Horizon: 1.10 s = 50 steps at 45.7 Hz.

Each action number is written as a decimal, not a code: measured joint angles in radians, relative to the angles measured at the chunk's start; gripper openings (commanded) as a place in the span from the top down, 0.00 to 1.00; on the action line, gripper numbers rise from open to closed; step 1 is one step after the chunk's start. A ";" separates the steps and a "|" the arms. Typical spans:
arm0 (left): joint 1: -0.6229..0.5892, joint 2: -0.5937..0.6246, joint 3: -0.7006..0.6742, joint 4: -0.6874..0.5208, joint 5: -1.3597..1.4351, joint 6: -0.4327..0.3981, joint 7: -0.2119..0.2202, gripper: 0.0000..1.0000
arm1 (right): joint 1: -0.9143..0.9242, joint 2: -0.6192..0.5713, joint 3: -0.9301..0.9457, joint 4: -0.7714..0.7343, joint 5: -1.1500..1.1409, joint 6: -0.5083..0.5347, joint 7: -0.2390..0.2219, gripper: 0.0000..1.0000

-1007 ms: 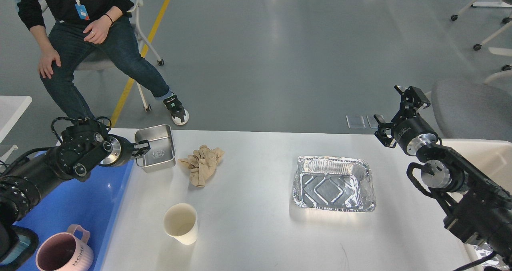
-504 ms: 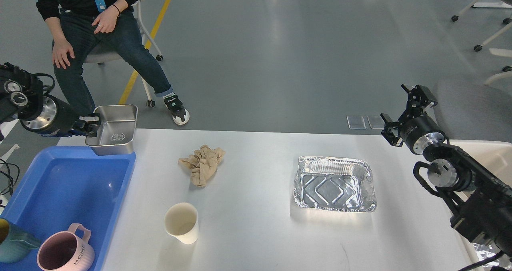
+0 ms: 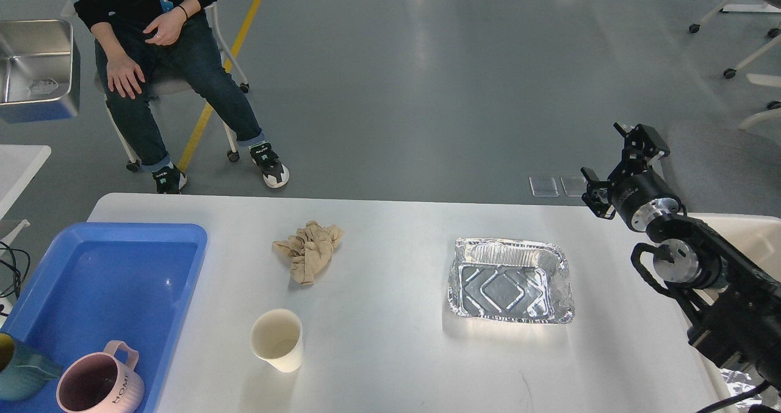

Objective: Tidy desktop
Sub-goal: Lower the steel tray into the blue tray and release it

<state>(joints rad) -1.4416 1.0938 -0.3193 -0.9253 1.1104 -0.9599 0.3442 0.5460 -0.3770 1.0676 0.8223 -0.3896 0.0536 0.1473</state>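
White desktop (image 3: 390, 340) lies level, long axis running left-right.

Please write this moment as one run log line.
steel tray: lifted, upper left | left gripper: out of view | right gripper: open, empty | white desktop: paper cup, foil tray

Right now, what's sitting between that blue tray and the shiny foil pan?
In the head view, a crumpled beige cloth and a paper cup lie on the desktop between the blue tray and foil pan.
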 measured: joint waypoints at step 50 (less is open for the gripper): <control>0.381 -0.051 0.014 0.050 -0.013 0.118 -0.026 1.00 | -0.002 0.002 -0.001 0.001 0.000 0.000 0.000 0.00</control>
<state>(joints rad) -1.0610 1.0427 -0.3054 -0.8756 1.0970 -0.8423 0.3179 0.5442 -0.3748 1.0662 0.8230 -0.3896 0.0535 0.1473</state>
